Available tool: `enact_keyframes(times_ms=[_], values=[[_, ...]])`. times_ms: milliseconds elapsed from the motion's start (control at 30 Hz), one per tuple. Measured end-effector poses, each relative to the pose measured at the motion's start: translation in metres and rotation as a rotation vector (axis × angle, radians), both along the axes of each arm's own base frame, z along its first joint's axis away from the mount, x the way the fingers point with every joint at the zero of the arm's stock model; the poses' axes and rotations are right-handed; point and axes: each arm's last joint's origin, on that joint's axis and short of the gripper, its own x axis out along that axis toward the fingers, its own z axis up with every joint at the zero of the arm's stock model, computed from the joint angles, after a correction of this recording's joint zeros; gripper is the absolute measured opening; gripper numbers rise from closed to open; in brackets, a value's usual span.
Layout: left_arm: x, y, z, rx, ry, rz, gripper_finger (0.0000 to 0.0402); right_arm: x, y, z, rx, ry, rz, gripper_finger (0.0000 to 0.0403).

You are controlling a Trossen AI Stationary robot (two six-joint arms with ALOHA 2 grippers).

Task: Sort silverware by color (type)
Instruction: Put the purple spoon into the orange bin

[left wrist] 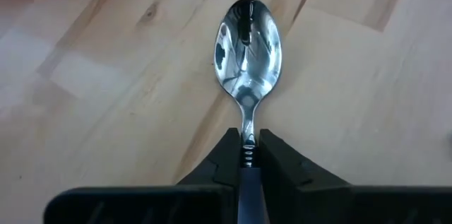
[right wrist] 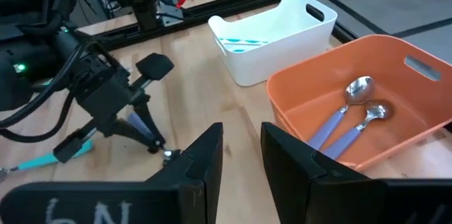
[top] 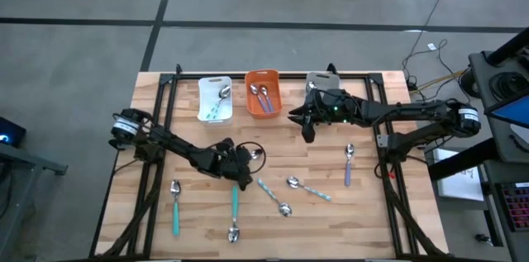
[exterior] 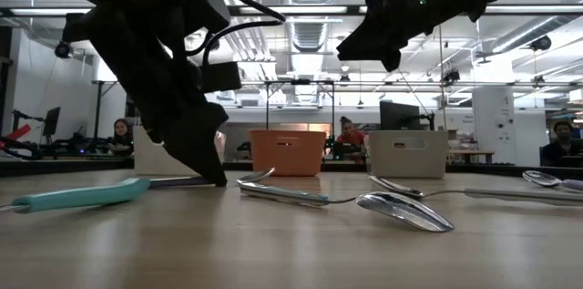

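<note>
My left gripper [top: 245, 163] is low at the table's middle, shut on a spoon [left wrist: 247, 47] with a shiny bowl and a bluish-purple handle. In the low view its fingertips [exterior: 215, 176] reach the tabletop. My right gripper [top: 307, 123] hangs open above the table in front of the grey bin [top: 324, 83], with nothing between its fingers [right wrist: 212, 155]. Other spoons lie flat on the wood: teal ones [top: 175, 204] [top: 234, 206] [top: 273, 197], a pale blue one [top: 307, 188] and a purple one [top: 348, 165]. My left gripper pinches the spoon's neck [left wrist: 246, 155], just behind the bowl, between its two fingers. The fingers slant down from the table's left and lie along the spoon, whose handle runs back between them. The bowl [left wrist: 247, 40] lies hollow side up on the table.
Three bins stand in a row at the far edge. The white one [top: 215, 97] holds teal spoons, the orange one [top: 263, 92] holds two purple spoons [right wrist: 353, 114], and the grey one stands to their right. Black frame rails [top: 165, 97] run along the table's sides.
</note>
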Motion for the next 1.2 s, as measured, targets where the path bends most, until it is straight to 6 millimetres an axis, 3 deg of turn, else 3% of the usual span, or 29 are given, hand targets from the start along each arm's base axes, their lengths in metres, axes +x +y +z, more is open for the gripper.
enact_keyframes(times_ms=[533,700,833,967,1200], values=[[-0.001,0.005,0.023,-0.003,-0.032,-0.087,0.0006,0.003,0.013,-0.001,0.011,0.003,0.044,0.0072],[-0.004,0.006,0.041,-0.017,-0.027,-0.253,0.0003,0.003,0.013,-0.001,0.027,0.002,0.028,0.0077],[-0.024,0.016,0.051,-0.046,-0.003,-0.445,0.0002,0.003,0.013,-0.001,0.087,-0.006,0.003,0.0073],[-0.049,0.032,0.054,0.006,-0.039,-0.458,0.0001,0.002,0.011,0.0,0.113,-0.016,-0.077,0.0066],[-0.078,0.039,0.038,0.015,-0.189,-0.452,0.0,0.002,0.007,0.001,0.097,-0.041,-0.226,0.0064]])
